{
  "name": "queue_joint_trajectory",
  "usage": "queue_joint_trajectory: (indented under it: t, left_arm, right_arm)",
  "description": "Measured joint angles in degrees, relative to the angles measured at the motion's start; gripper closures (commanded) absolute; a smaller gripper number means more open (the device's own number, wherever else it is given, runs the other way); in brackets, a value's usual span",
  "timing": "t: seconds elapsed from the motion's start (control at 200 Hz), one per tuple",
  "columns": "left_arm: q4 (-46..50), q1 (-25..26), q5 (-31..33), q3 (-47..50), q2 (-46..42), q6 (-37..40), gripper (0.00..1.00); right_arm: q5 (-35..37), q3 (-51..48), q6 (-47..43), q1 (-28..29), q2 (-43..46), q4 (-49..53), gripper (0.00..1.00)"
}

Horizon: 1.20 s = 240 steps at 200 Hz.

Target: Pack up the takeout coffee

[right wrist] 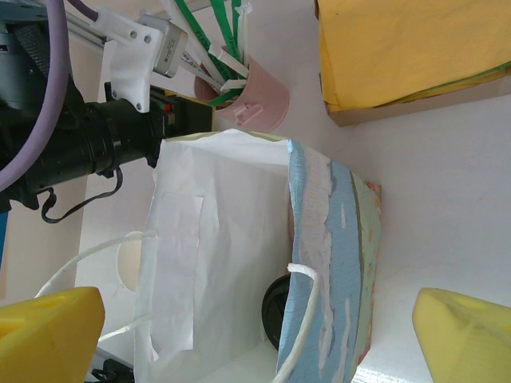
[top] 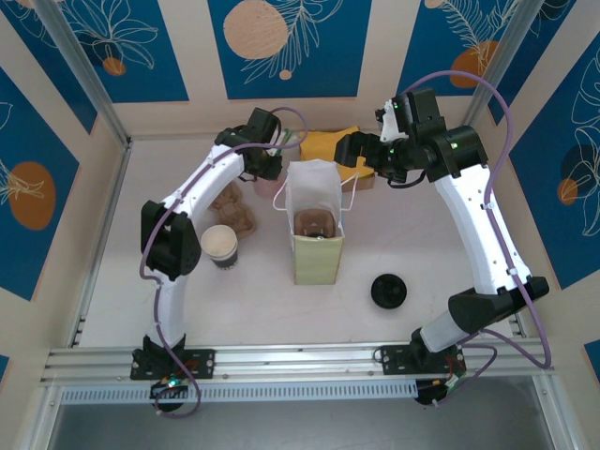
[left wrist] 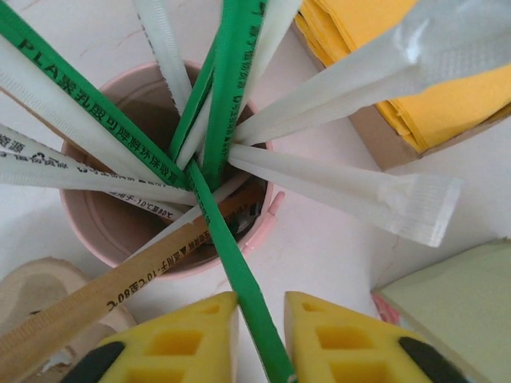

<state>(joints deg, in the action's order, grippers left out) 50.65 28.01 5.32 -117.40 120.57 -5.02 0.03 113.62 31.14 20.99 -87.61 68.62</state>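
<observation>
The takeout coffee cup [top: 220,246], white with a dark band, stands lidless left of the pale-yellow paper bag [top: 317,246]. Its black lid [top: 388,291] lies apart on the table to the right. My left gripper [left wrist: 262,299] hangs over the pink cup [left wrist: 104,231] of straws, closing on a green straw [left wrist: 239,271] that runs between its yellow fingers. My right gripper [right wrist: 255,335] stands open above the back of the bag [right wrist: 215,239], with nothing in it. A dark round thing [right wrist: 275,311] shows inside the bag; I cannot tell what it is.
A cardboard box of yellow napkins [top: 328,142] sits at the back behind the bag, next to the pink cup [right wrist: 267,100]. Brown pulp cup carriers [top: 234,211] lie between the left arm and the bag. Walls close in the table at the back and sides.
</observation>
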Motion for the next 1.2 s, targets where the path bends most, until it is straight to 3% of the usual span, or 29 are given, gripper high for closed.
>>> queue_joint_trajectory:
  t: [0.145,0.695,1.2]
  left_arm:
    - [0.2,0.0,1.0,0.0,0.0,0.4,0.98]
    - [4.1,0.3,2.5,-1.3,-0.7,-0.5,0.95]
    - [8.1,0.4,2.9,-2.8,-6.9,-2.1,0.93]
  right_arm:
    - [0.0,0.0,0.0,0.0,0.0,0.0,0.01]
    - [0.0,-0.9,0.0,0.0,0.0,-0.2,0.01]
    - [-0.3,-3.1,-0.1,0.0,0.2,-1.8,0.01]
